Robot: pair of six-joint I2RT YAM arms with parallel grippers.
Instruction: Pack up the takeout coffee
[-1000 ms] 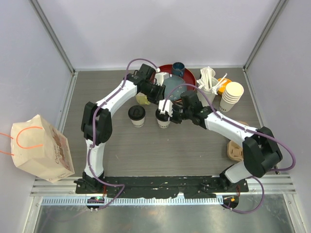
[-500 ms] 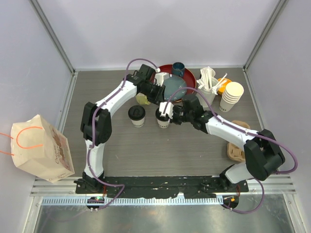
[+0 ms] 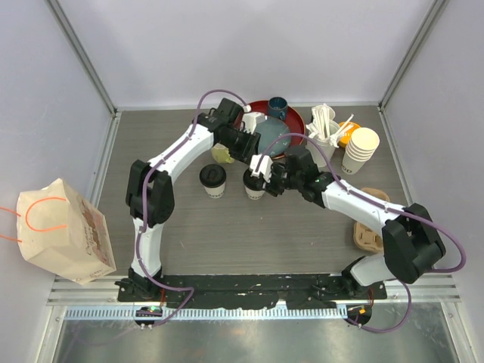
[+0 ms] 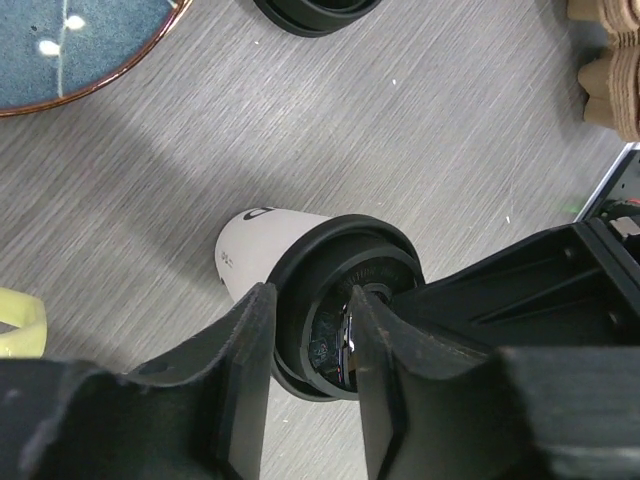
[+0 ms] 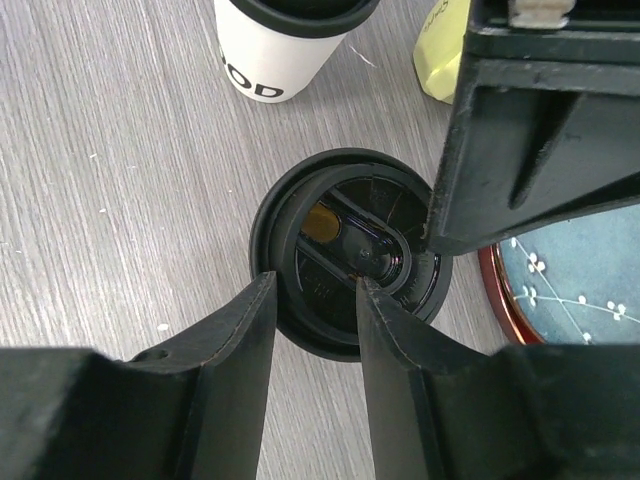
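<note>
The right gripper (image 5: pixel 315 287) hangs over the black lid (image 5: pixel 345 245) of one cream-white cup (image 3: pixel 255 189). Its two fingers are a little apart and the lid's near rim shows in the gap. The lid is wider than that gap, and whether the fingers touch it cannot be told. The left gripper (image 4: pixel 312 295) reaches the same lid from the upper side of the top view, fingers likewise narrowly spread with nothing clamped between them. In the right wrist view its black tip sits at the lid's right edge. This cup stands upright on the grey wood-grain table (image 3: pixel 302 238), near the middle of the top view. The second cup (image 3: pixel 212 181), lidded and upright, stands just to its left, apart from both grippers. A pale yellow mug (image 3: pixel 221 154) sits just above the second cup. Above the grippers a blue plate (image 3: pixel 272 136) lies on a red tray (image 3: pixel 300 119), with a dark blue cup (image 3: pixel 277 107) near the tray's top edge. A stack of paper cups (image 3: pixel 361 147) stands at the right, a cardboard cup carrier (image 3: pixel 366 234) at the lower right, and a brown paper bag (image 3: pixel 64 231) at the far left.
</note>
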